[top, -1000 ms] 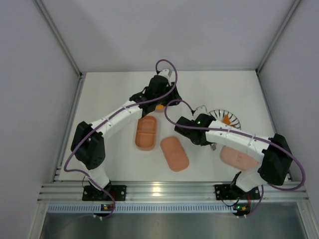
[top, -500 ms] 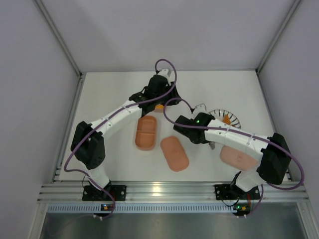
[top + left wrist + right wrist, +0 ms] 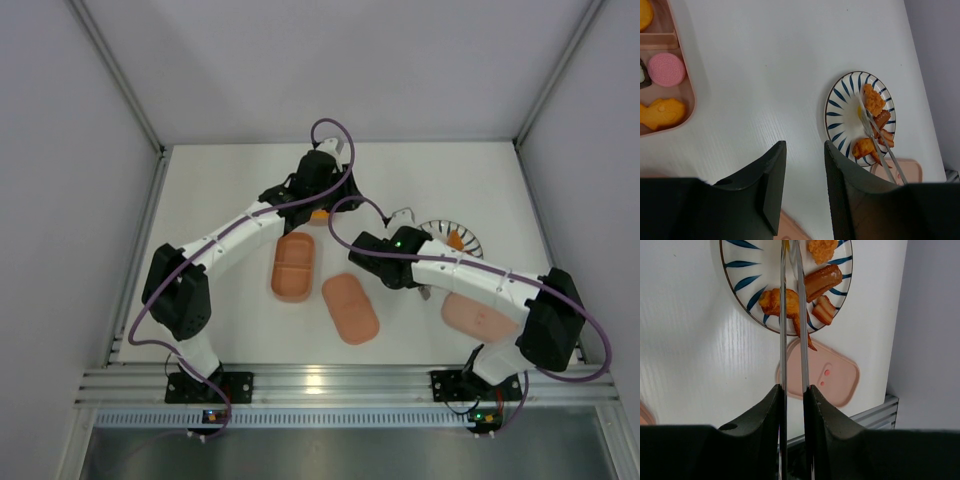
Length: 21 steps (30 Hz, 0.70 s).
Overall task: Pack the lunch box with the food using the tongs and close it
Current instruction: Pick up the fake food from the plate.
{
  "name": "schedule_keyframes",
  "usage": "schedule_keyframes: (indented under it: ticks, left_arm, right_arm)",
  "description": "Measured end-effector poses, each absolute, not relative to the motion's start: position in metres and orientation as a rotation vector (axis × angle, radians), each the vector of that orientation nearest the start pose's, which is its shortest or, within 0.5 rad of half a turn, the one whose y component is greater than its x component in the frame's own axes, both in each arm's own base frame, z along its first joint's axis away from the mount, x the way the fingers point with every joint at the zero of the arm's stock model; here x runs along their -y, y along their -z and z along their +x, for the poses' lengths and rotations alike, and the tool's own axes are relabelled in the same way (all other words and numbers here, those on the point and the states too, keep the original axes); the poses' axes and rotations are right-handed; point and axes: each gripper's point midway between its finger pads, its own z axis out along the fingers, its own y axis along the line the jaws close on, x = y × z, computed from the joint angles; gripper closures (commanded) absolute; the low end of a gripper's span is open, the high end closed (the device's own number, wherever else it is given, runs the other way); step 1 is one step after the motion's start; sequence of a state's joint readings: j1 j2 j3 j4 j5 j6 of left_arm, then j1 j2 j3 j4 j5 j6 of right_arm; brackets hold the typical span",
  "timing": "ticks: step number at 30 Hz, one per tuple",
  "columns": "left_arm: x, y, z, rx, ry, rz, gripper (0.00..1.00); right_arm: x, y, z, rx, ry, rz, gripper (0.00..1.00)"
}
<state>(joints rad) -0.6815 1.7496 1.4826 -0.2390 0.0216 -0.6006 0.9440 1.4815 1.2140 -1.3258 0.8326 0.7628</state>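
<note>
The tongs (image 3: 783, 340) are clenched between the right fingers (image 3: 827, 425), their arms squeezed near together and reaching over the food (image 3: 822, 280) on the striped plate (image 3: 755, 272). A pink lid (image 3: 832, 375) lies just beside the plate. The left fingers (image 3: 771, 180) stand apart, empty, above the desk (image 3: 765, 75), near a part-filled tray (image 3: 684, 102).
</note>
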Motion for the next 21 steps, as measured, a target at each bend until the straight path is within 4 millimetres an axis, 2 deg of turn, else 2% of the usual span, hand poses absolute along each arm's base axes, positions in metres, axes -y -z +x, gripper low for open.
schedule_keyframes:
  ticks: [5, 13, 17, 21]
  left_arm:
    - [0.349, -0.215, 0.387, -2.177, 0.783, 0.101, 0.58]
    - [0.339, -0.215, 0.389, -2.181, 0.731, 0.072, 0.58]
    - [0.329, -0.225, 0.389, -2.165, 0.703, 0.046, 0.58]
    - [0.310, -0.247, 0.389, -2.124, 0.671, -0.003, 0.55]
  right_arm:
    - [-0.110, -0.167, 0.216, -2.408, 0.677, -0.208, 1.00]
    - [-0.119, -0.211, 0.220, -2.347, 0.464, -0.108, 1.00]
    - [-0.116, -0.220, 0.217, -2.333, 0.422, -0.087, 1.00]
    - [-0.115, -0.224, 0.215, -2.325, 0.397, -0.075, 1.00]
